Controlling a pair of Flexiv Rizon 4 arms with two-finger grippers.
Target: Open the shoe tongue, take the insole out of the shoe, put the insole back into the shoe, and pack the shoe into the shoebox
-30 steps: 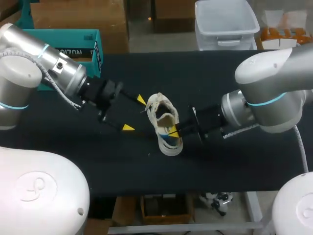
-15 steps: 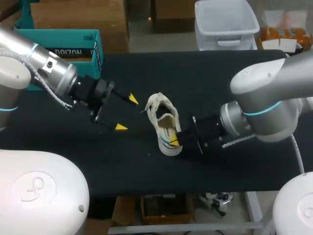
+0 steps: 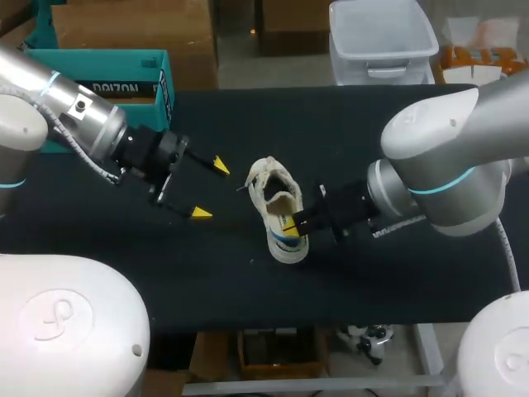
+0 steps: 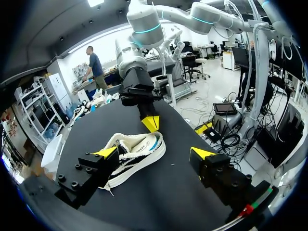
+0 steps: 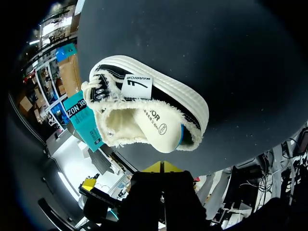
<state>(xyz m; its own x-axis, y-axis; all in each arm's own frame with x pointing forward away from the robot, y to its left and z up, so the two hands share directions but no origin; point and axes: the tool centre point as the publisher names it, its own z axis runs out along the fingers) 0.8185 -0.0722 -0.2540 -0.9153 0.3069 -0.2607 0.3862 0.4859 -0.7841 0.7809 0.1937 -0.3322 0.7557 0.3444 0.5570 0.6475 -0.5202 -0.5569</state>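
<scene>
We see the shoe (image 3: 278, 208) lying mid tabletop (image 3: 248, 124). Our left pincer (image 3: 210, 189) hangs wide open at its 9 o'clock. Our right pincer (image 3: 291, 223) looks pinched together by the heel, 4 o'clock.

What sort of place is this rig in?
Probably a robotics lab test bench: a black-topped table, an open left gripper and a shut right gripper with yellow tips, one white canvas sneaker and a teal cardboard shoebox.

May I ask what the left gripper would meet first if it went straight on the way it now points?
Probably the white frayed-edged sneaker, lying straight ahead of the left gripper; depth is unclear.
</scene>
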